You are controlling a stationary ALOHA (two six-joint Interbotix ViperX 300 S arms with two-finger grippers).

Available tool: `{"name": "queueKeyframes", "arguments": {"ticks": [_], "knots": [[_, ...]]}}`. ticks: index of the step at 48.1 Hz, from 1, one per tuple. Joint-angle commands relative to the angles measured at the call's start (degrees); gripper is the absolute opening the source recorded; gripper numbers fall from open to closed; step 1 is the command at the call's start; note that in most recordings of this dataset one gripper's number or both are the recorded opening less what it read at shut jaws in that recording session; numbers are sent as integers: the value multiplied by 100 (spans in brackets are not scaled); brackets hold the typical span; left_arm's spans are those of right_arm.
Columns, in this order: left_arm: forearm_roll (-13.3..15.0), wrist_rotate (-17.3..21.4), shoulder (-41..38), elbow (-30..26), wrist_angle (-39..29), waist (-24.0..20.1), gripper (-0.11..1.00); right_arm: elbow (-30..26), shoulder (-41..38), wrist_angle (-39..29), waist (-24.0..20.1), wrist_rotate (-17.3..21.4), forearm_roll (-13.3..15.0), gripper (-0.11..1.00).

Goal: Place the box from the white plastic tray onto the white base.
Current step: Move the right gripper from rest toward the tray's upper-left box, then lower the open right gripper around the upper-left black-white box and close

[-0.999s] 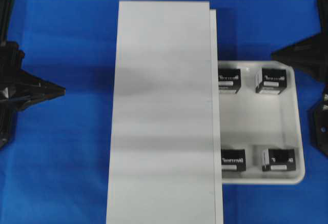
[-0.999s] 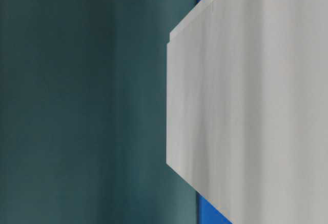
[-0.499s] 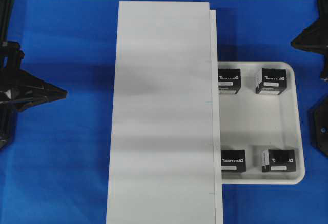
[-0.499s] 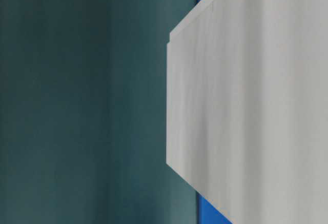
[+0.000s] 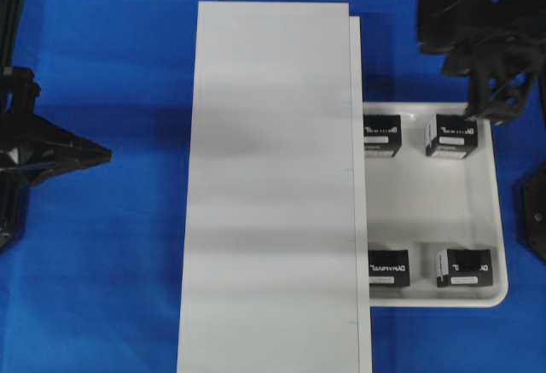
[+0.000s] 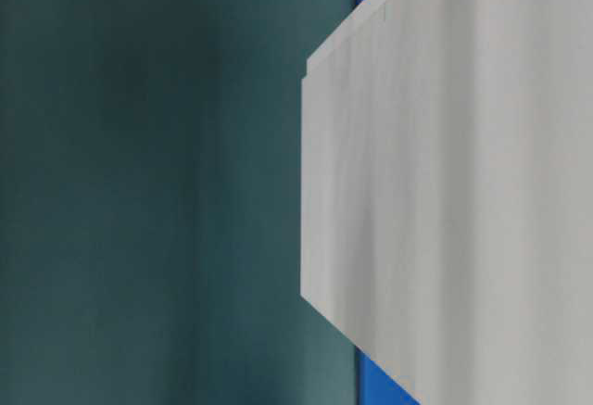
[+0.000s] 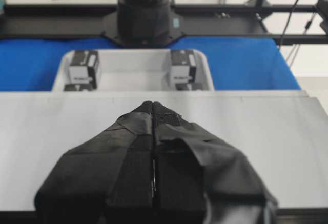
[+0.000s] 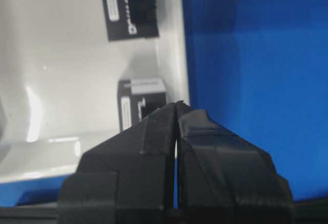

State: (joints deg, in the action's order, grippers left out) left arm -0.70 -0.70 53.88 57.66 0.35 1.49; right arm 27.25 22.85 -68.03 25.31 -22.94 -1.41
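A blue cloth (image 5: 111, 262) covers the table; a dark teal wall (image 6: 148, 183) fills the left of the table-level view.

white base (image 5: 273, 185) hides the white plastic tray's (image 5: 490, 219) left edge.

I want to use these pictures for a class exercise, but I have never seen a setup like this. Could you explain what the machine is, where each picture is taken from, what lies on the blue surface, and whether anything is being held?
This is a two-armed robot at a blue table. One picture looks straight down, one sits at table level and shows little but the long white base, and two come from cameras on the wrists. Beside the base lies a white plastic tray with four small black boxes, among them the box in a far corner. The left gripper is shut and empty, high over the blue cloth, well left of the base. The right gripper, also shut and empty, hangs by the tray's rim near that box.
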Motion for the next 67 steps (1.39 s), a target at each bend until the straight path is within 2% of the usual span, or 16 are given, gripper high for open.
{"name": "queueKeyframes", "arguments": {"ticks": [1, 8, 11, 16, 25, 29, 54, 67], "knots": [[-18, -9, -53, -149, 18, 9, -7, 44, -246, 255, 0, -9, -97, -1], [-18, -9, -88, -149, 18, 9, -7, 211, -536, 580, 0, -18, -360, 3], [-18, -9, -123, -149, 18, 9, -7, 281, -633, 633, 0, -35, -457, 9], [-9, -18, -211, -149, 18, 0, -7, 369, -773, 677, 0, -44, -483, 30], [-18, -18, -413, -167, 53, 9, -7, 606, -879, 1099, -70, -149, -501, 85], [-18, -18, -448, -176, 53, 0, -7, 659, -896, 1239, -79, -202, -580, 98], [-18, -220, -466, -193, 62, 62, -7, 738, -1529, 1652, -141, -299, -765, 100], [-9, -211, -466, -193, 70, 62, -7, 809, -1925, 2294, -149, -413, -773, 100]]}}
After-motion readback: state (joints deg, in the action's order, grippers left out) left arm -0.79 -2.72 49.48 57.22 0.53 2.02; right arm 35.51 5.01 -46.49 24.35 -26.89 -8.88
